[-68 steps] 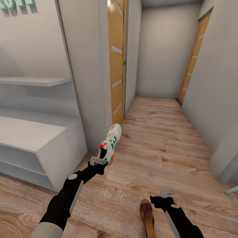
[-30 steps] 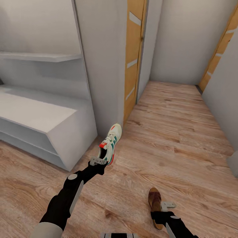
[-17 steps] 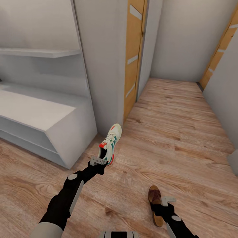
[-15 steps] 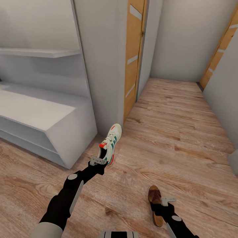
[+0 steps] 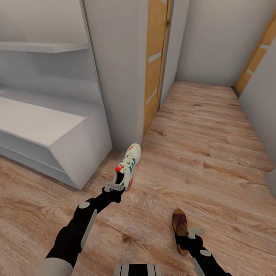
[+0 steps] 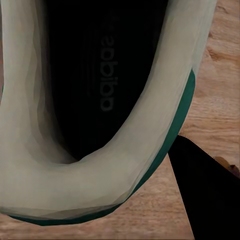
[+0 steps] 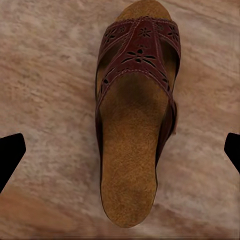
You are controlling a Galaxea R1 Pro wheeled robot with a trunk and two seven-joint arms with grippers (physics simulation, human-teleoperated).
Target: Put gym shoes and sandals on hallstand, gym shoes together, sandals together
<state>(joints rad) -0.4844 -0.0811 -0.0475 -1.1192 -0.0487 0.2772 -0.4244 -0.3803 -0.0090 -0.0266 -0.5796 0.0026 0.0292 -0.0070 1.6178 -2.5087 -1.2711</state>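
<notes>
Hallstand is seen at far left, its low top bare, one wall shelf above. No shoe is on it yet.

Left claw is pinched on the heel collar of a sneaker; the shoe is held off the floor, toe pointing away, just beyond the hallstand's near corner. In the left wrist view the sneaker opening sits very close to the lens, collar rim running across, a dark finger edge beside it.

Right claw hangs directly over a sandal lying flat on the floor. In the right wrist view the sandal lies centred between two dark fingertips at the frame's sides: the claw is spread wide, nothing gripped.

Step in hand, as judged: the sandal is to be taken. The claw is best lowered straight down with the fingers kept astride the sole's long edges, then closed across the narrow waist, not the strap, so the flat sole is not tipped. The sneaker should be kept clear of the hallstand corner meanwhile.

Against the earliest frame: the whole view is shifted, so the camera has moved; the hallstand appears nearer and more side-on. The sandal, then beside the right claw, is now under it. The left grip on the sneaker is unchanged.
</notes>
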